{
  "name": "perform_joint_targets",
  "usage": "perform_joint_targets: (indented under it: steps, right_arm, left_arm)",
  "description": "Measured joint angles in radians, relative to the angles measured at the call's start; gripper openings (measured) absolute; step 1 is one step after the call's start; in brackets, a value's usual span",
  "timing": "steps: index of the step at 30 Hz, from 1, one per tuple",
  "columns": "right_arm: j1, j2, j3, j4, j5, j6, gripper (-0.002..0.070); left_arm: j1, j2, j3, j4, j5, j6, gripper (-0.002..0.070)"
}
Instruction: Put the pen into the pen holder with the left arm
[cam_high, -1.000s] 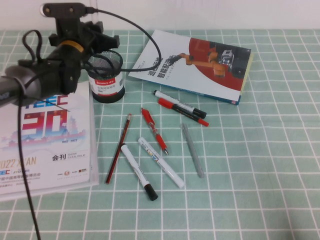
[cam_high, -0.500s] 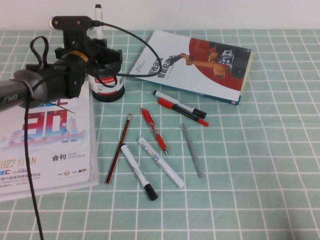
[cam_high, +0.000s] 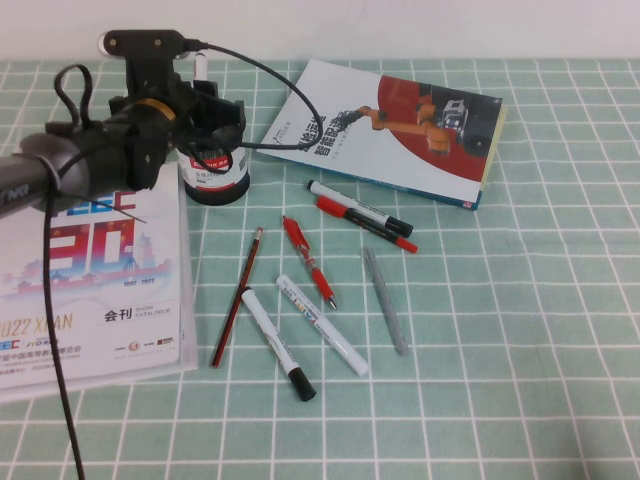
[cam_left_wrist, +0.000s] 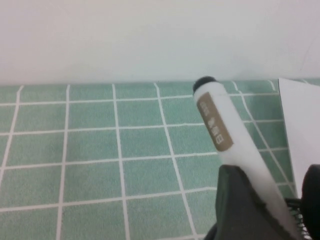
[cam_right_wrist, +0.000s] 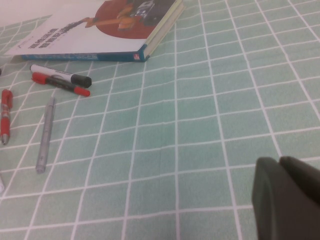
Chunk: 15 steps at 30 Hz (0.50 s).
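The pen (cam_high: 200, 68), white-barrelled with a black tip, stands tilted in the black mesh pen holder (cam_high: 216, 172) at the back left; only a sliver shows behind my arm. In the left wrist view the pen (cam_left_wrist: 214, 125) leans on one finger (cam_left_wrist: 242, 205), with a gap and the holder's mesh rim (cam_left_wrist: 296, 216) between it and the other finger. My left gripper (cam_high: 210, 115) hovers over the holder, open, also seen in the left wrist view (cam_left_wrist: 270, 175). My right gripper (cam_right_wrist: 279, 162) is shut and empty, low over the table at the right.
A book (cam_high: 395, 130) lies right of the holder and a magazine (cam_high: 90, 290) at the left. Loose on the cloth are two marker pens (cam_high: 357, 208), a red pen (cam_high: 307, 260), a red pencil (cam_high: 238, 297), an all-white marker (cam_high: 321, 324), a black-capped marker (cam_high: 278, 343) and a grey pen (cam_high: 385, 300).
The pen, held high above the holder half a second ago, has dropped down into it. The left arm has stayed over the holder.
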Motion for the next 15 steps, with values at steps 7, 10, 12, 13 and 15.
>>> perform_joint_targets:
  steps: [7, 10, 12, 13, 15]
  right_arm:
    - [0.000, 0.000, 0.000, 0.000, 0.000, 0.000, -0.0020]
    - [0.000, 0.000, 0.000, 0.000, 0.000, 0.000, -0.0020]
    - [0.000, 0.000, 0.000, 0.000, 0.000, 0.000, -0.0020]
    - [0.000, 0.000, 0.000, 0.000, 0.000, 0.000, -0.0020]
    - [0.000, 0.000, 0.000, 0.000, 0.000, 0.000, -0.0020]
  left_arm:
    - [0.000, -0.089, 0.000, 0.002, 0.136, 0.011, 0.0256]
    - [-0.002, -0.143, 0.000, 0.018, 0.211, 0.029, 0.0256]
    - [-0.006, -0.174, 0.000, 0.029, 0.239, 0.068, 0.0256]
    - [-0.008, -0.186, 0.000, 0.034, 0.239, 0.080, 0.0256]
    - [-0.017, -0.199, 0.002, 0.036, 0.255, 0.094, 0.0256]
